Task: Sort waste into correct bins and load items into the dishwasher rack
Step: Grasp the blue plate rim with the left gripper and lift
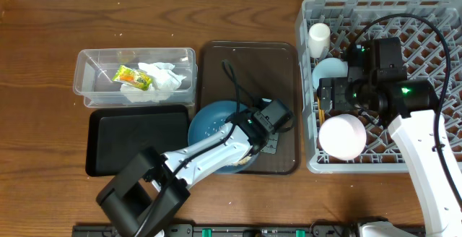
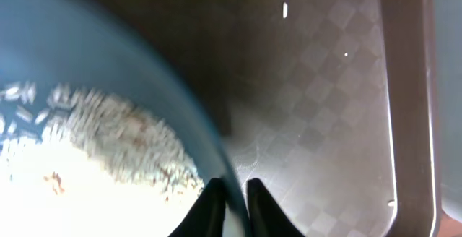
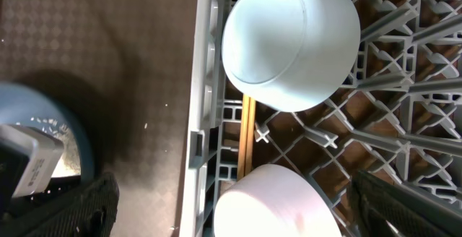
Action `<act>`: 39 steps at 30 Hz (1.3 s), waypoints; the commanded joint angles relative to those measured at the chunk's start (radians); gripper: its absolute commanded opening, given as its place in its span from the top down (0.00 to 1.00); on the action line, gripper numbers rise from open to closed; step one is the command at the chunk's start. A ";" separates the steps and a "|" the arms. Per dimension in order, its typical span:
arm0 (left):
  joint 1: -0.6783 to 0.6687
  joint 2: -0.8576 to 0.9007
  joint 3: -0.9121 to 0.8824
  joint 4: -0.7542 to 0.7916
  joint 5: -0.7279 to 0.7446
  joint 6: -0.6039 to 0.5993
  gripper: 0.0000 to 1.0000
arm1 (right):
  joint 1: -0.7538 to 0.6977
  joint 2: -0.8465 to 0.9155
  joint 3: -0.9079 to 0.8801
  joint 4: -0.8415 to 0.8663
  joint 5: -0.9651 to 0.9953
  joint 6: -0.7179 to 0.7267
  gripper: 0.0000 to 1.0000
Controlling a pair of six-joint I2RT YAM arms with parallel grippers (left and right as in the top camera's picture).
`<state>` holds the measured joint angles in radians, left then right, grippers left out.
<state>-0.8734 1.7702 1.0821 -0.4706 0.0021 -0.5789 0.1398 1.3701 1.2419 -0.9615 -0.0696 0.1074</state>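
Observation:
The large dark-blue dish (image 1: 213, 125) sits on the brown tray and holds loose white rice (image 2: 108, 139). My left gripper (image 1: 254, 131) is shut on its right rim, seen close in the left wrist view (image 2: 232, 207). My right gripper (image 1: 345, 110) hangs open above the grey dishwasher rack (image 1: 433, 20); its fingers are behind the upturned white bowl (image 3: 274, 204) without touching it. The light-blue bowl (image 3: 292, 42), the white cup (image 1: 318, 38) and the chopsticks (image 3: 247, 132) lie in the rack. The napkin (image 1: 164, 78) and wrapper (image 1: 132, 76) lie in the clear tub (image 1: 90, 60).
The black tray (image 1: 133, 139) lies in front of the clear tub, left of the brown tray (image 1: 278, 63). A stray rice grain (image 2: 284, 9) lies on the brown tray. The rack's left wall (image 3: 206, 85) stands close to the tray's edge.

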 commanded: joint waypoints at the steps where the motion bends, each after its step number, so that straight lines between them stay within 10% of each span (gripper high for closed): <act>1: -0.002 -0.047 0.003 0.001 -0.011 -0.003 0.92 | 0.011 0.004 0.013 0.001 0.009 0.015 0.01; 39: -0.098 -0.103 0.249 -0.334 -0.081 0.004 0.94 | 0.011 0.004 0.013 0.001 0.009 0.015 0.01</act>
<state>-0.9714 1.6825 1.2907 -0.7750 -0.0151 -0.5732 0.1398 1.3701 1.2419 -0.9615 -0.0696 0.1074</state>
